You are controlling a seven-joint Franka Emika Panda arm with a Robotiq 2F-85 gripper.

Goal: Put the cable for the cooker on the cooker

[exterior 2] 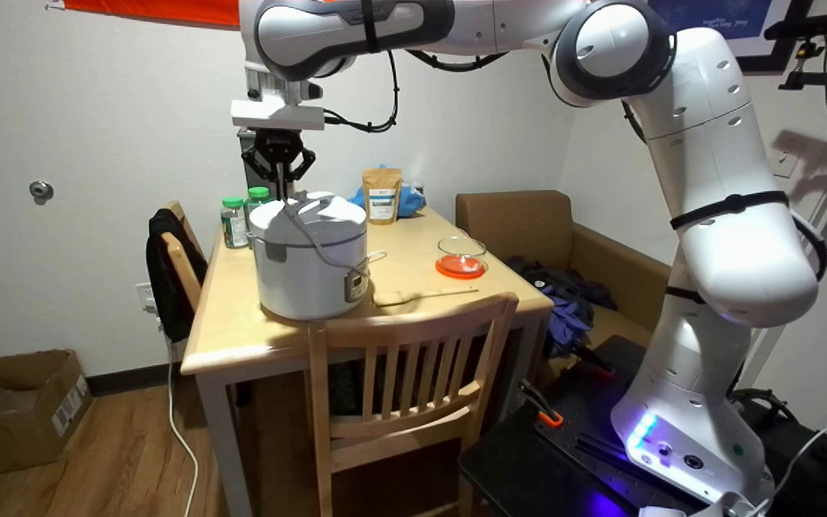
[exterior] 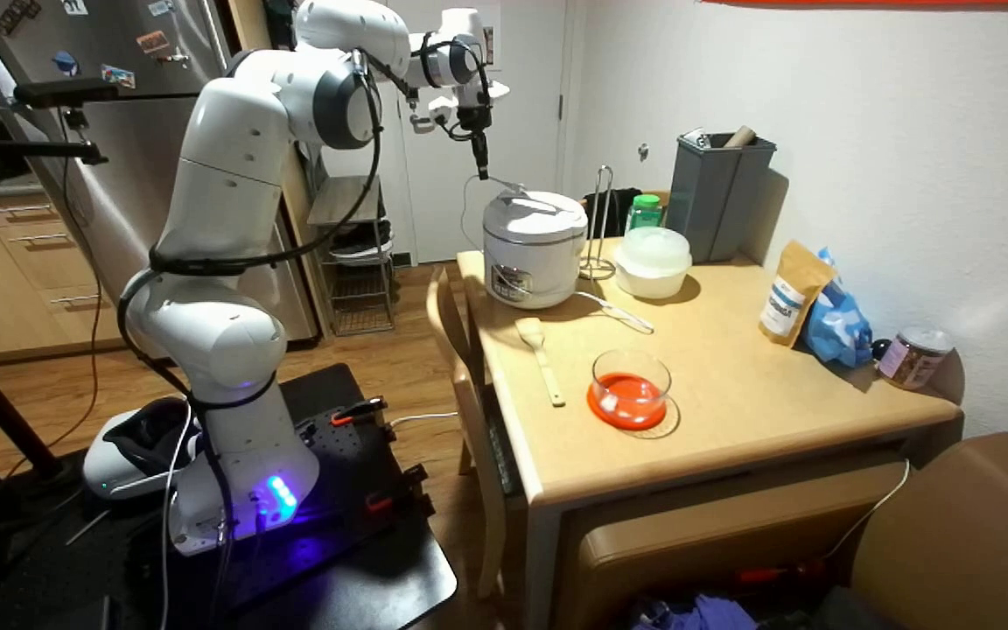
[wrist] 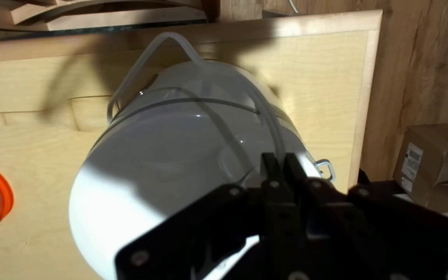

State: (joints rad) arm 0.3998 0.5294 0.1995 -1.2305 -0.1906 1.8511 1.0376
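While the gripper [wrist: 281, 158] is hanging above the white cooker [exterior 2: 298, 280], it is squeezing tight and holding the grey cable [wrist: 188, 49]. The cooker is standing near a corner of the table [exterior: 731, 376], close to the edge where a chair [exterior 2: 413, 327] is standing. From the gripper, the cable is passing over the cooker's lid [exterior 2: 334, 215], looping out toward the chair, and bending back by the cooker's front. The lid is hiding what is inside.

Near the cooker, a white bowl [exterior: 651, 278] is wearing a cloudy cover [exterior: 657, 242]; what it is holding, I can't tell. Two jars [exterior 2: 235, 224] with green tops are standing near the edge running from the cooker's corner to the wall [exterior: 889, 175]. At the corner by the wall, a grey bin [exterior: 718, 206] is holding a brown tube [exterior: 741, 136]. Along the wall edge, a brown bag [exterior: 788, 302], a blue bag [exterior: 838, 324] and a fat jar [exterior: 913, 359] are sitting in a row. A glass bowl [exterior: 632, 367] is resting on a red lid [exterior: 631, 423], closer to the edge opposite the jars. A wooden spatula [exterior: 542, 360] is lying along the chair's edge.
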